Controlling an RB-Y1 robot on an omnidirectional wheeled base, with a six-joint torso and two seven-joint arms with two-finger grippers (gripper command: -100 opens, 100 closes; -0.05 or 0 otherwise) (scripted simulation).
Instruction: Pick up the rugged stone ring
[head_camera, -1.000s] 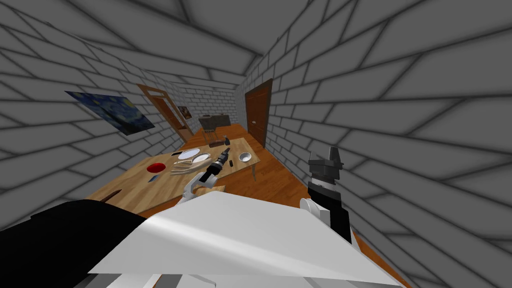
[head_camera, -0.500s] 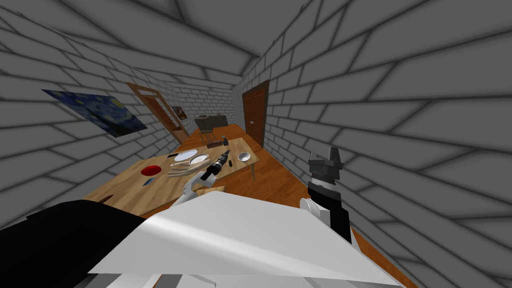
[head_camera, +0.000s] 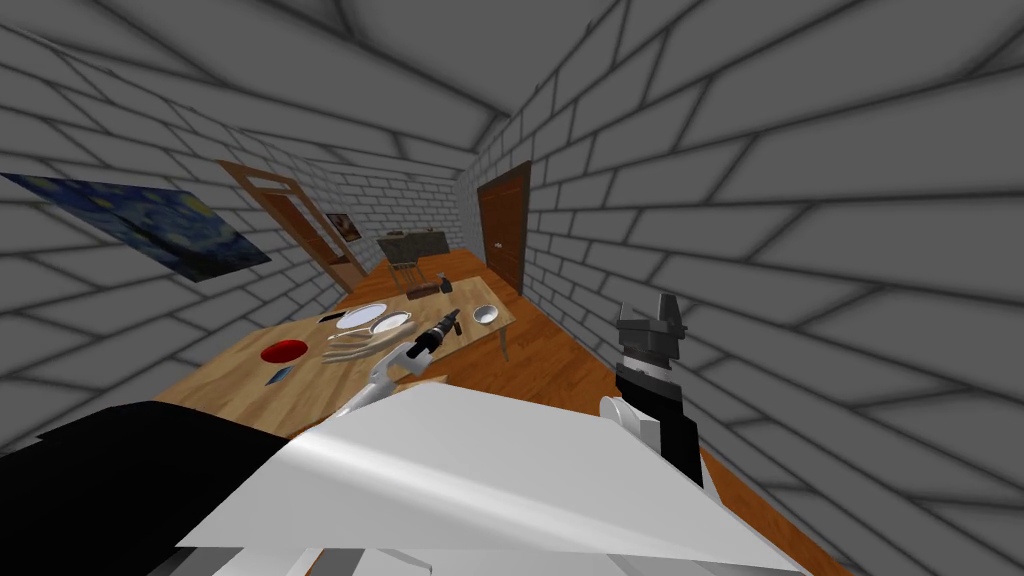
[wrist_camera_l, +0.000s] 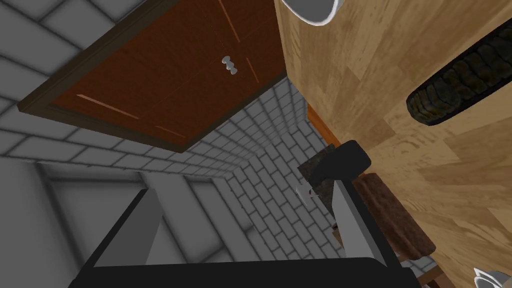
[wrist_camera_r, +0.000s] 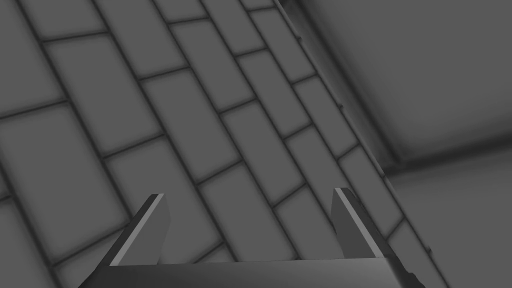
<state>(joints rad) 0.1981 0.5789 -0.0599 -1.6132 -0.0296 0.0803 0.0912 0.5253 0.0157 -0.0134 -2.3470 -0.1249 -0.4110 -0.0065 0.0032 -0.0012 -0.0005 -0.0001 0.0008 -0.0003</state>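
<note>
The stone ring (wrist_camera_l: 462, 75) is dark, rough and tyre-like, and it stands on its edge on the wooden table (wrist_camera_l: 350, 75). My left gripper (wrist_camera_l: 247, 220) is open and holds nothing. The ring lies ahead of it, off to the side beyond one finger (wrist_camera_l: 350, 220), not between the fingers. In the head view the left gripper (head_camera: 452, 317) reaches out over the far part of the table (head_camera: 250, 385). My right gripper (head_camera: 650, 308) is raised beside the brick wall, away from the table, and is open (wrist_camera_r: 247, 220) and empty.
A dark hammer-like object (wrist_camera_l: 332, 165) and a brown block (wrist_camera_l: 392, 220) lie just beyond the left gripper's finger. On the table are a white bowl (head_camera: 486, 314), two plates (head_camera: 360, 317) and a red bowl (head_camera: 284, 351). A brown door (head_camera: 503, 240) stands past the table's end.
My view has swung, so the table, painting and doors have slid left. The left gripper has drawn a little back towards me over the table. The right arm has not moved.
</note>
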